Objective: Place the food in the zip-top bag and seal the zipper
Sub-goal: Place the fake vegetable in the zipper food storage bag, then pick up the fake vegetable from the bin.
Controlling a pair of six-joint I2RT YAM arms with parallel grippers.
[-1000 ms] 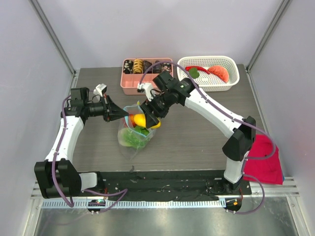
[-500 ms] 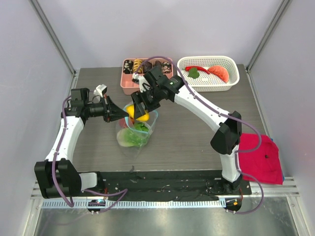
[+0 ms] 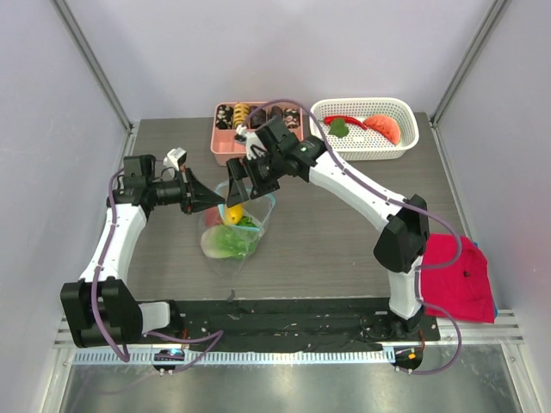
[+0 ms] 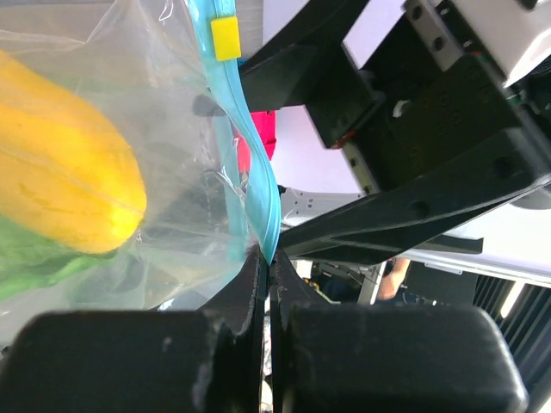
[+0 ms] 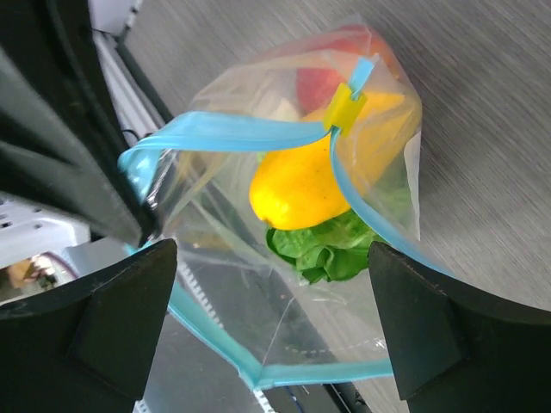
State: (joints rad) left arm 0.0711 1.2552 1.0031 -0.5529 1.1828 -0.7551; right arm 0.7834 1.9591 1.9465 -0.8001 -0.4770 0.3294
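Observation:
The zip-top bag [image 3: 231, 234] hangs open near the table's middle. My left gripper [image 3: 209, 203] is shut on its light-blue zipper [image 4: 256, 185] and holds that edge up; in the left wrist view the strip runs into the closed jaws of the left gripper [image 4: 269, 258]. Inside the bag lie a yellow piece [image 5: 301, 185], green lettuce [image 5: 331, 245] and a red piece [image 5: 317, 82]. My right gripper [image 3: 244, 186] hovers over the bag's mouth. The right gripper [image 5: 271, 284] is open, with nothing between its fingers. A yellow slider [image 5: 344, 107] sits on the zipper.
At the back right, a white lattice basket [image 3: 405, 142] holds a red chili [image 3: 337, 119], a green piece [image 3: 341, 130] and a red tomato slice [image 3: 384, 127]. A pink tray [image 3: 225, 153] with dark rolls stands at the back centre. A red cloth [image 3: 458, 277] lies at the right edge.
My right gripper carried the yellow piece left over the bag's mouth, then opened. The piece now lies in the bag. The left gripper has kept its hold.

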